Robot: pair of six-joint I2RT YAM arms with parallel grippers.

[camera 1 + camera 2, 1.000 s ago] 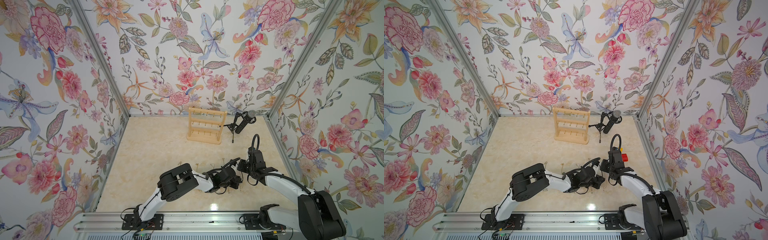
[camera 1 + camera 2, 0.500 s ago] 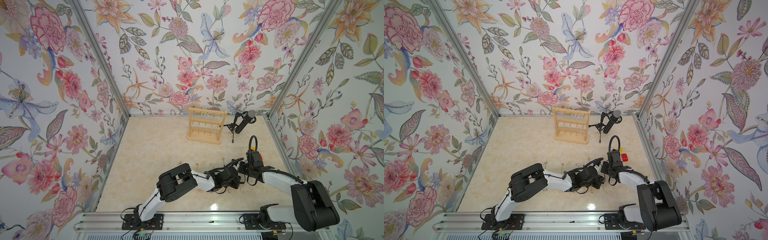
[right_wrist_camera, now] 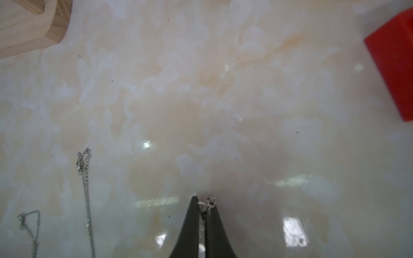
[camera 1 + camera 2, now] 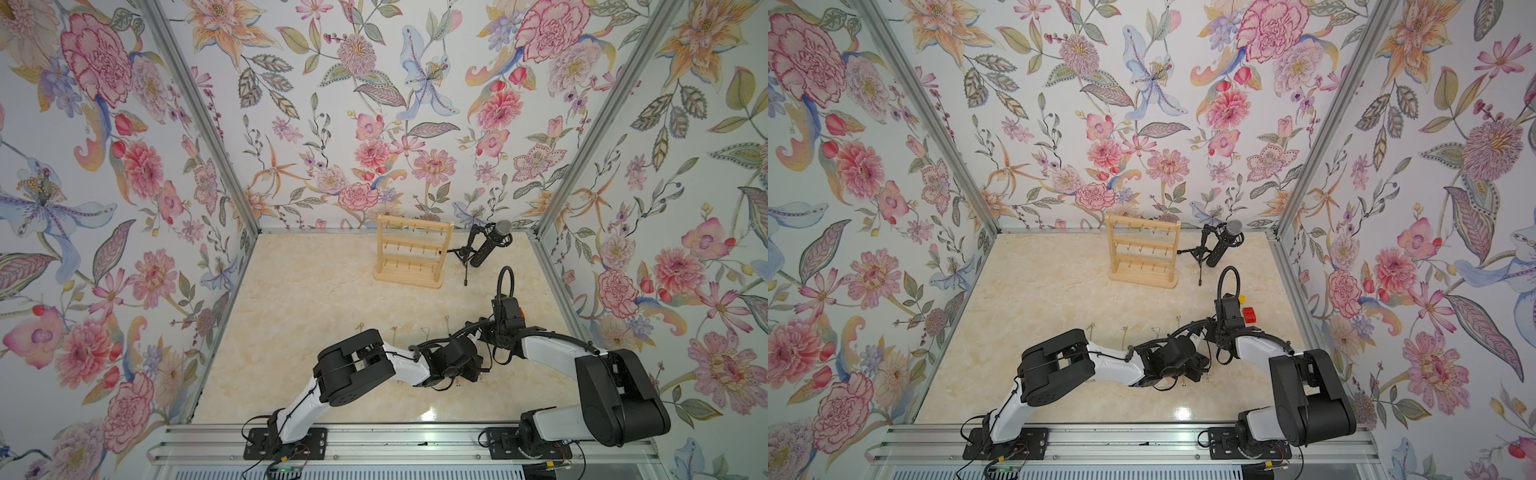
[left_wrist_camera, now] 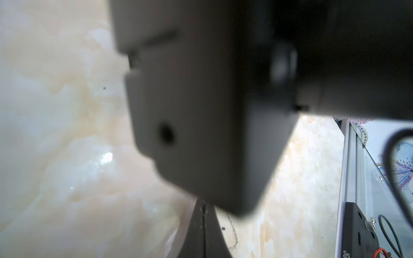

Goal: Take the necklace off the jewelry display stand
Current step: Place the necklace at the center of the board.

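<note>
Necklace: fine silver-coloured chain. Its clasp end is pinched between the tips of the right gripper, and a ring and a few links stand out past them. Position: low over the tabletop, in the front half, well apart from the rack. Whether the loose links touch the surface is hard to tell, as the wrist view is soft there.

Right gripper: black tapered fingers drawn together on the chain, with only its links between them.

Left gripper: fingers pressed flat against each other, the seam between them a thin line. A length of chain lies just beside it on the marble-patterned surface. A blurred dark grey body covers most of that wrist view.

Jewelry display stand: light wood, two posts, three pegged bars, flat base. It stands upright at the back of the tabletop near the rear wall and shows in both top views, stand. One base corner shows in the right wrist view.

Other chains: two lie stretched out beside the held one. In a top view, a row of chain ends lies ahead of both arms.

Microphone: black, on a small tripod, just beside the rack.

Red block: on the tabletop, near the right arm's wrist.
</note>
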